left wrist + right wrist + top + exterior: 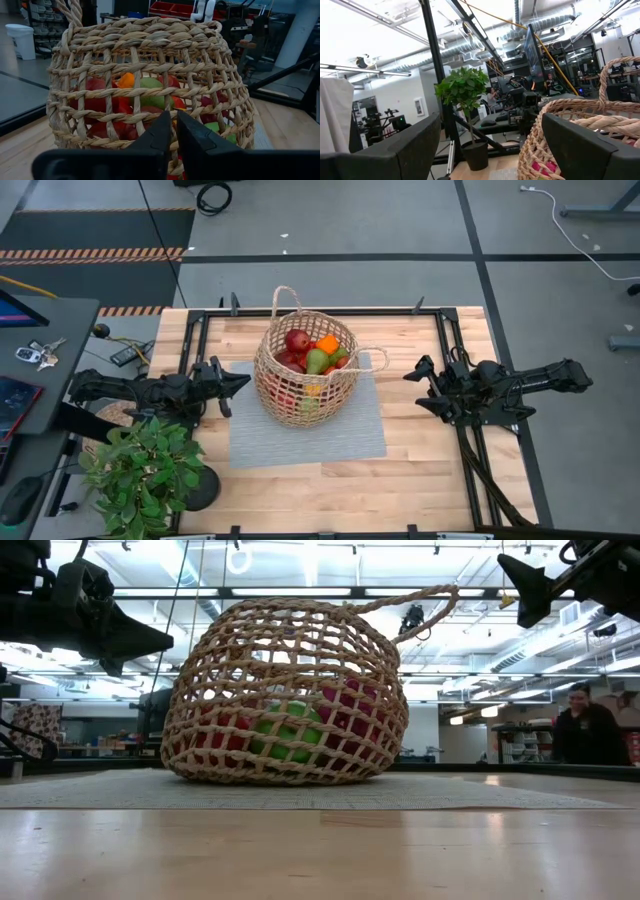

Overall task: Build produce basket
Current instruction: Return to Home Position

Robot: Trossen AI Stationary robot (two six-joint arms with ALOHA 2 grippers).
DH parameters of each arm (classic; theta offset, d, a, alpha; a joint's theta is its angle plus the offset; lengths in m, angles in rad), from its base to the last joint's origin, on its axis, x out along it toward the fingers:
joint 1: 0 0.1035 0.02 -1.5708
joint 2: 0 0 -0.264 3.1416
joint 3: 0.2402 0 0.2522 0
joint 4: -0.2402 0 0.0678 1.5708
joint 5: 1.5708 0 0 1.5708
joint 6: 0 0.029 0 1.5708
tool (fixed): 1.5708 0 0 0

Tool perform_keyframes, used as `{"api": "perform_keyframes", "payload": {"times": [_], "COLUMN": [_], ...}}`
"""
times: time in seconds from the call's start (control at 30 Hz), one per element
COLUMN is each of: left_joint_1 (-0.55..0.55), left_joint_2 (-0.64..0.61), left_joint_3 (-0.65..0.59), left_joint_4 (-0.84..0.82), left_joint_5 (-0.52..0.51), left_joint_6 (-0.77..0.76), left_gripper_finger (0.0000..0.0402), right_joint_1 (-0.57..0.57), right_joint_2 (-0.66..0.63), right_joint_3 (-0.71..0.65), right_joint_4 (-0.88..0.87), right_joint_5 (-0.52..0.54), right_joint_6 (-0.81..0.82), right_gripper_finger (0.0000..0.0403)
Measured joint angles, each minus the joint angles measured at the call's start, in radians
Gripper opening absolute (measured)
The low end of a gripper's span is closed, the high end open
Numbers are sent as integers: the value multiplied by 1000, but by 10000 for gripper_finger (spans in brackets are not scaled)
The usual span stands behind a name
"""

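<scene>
Tan wicker forms the round open-weave basket (pixel 283 402) with two thin loop handles, which stands on a grey woven mat (pixel 330 438) near the middle of the pale wooden table (pixel 420 470). Inside it lies the small toy produce (pixel 312 352): a dark-red apple (pixel 297 340) on top of the heap, an orange pepper (pixel 327 343) just beside it and a green pear (pixel 316 361) touching both. More red and green pieces show through the weave lower down.

The left gripper (pixel 173 122) hovers by the mat's left edge, just beside the basket wall and pointing at it, its two dark fingers pressed together on nothing. The right gripper (pixel 418 386) hangs over bare wood to the right of the mat, apart from the basket, its fingers spread wide and empty.

A leafy green potted plant (pixel 140 470) stands at the lower left corner of the high view. In the low view a person in dark clothes (pixel 585 730) shows in the room behind.
</scene>
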Motion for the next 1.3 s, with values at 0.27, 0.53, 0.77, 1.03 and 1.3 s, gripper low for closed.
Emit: {"api": "perform_keyframes", "payload": {"times": [0.27, 0.53, 0.77, 1.03, 1.3], "left_joint_1": [0, 0, 0, 0, 0], "left_joint_2": [0, 0, 0, 0, 0], "left_joint_3": [0, 0, 0, 0, 0], "left_joint_4": [0, 0, 0, 0, 0], "left_joint_5": [0, 0, 0, 0, 0], "left_joint_6": [0, 0, 0, 0, 0], "left_gripper_finger": [33, 39, 30, 39, 35], "right_joint_1": [0, 0, 0, 0, 0], "right_joint_2": [0, 0, 0, 0, 0], "right_joint_3": [0, 0, 0, 0, 0], "right_joint_4": [0, 0, 0, 0, 0], "right_joint_5": [0, 0, 0, 0, 0], "right_joint_6": [0, 0, 0, 0, 0], "right_gripper_finger": [351, 351, 351, 351, 351]}}
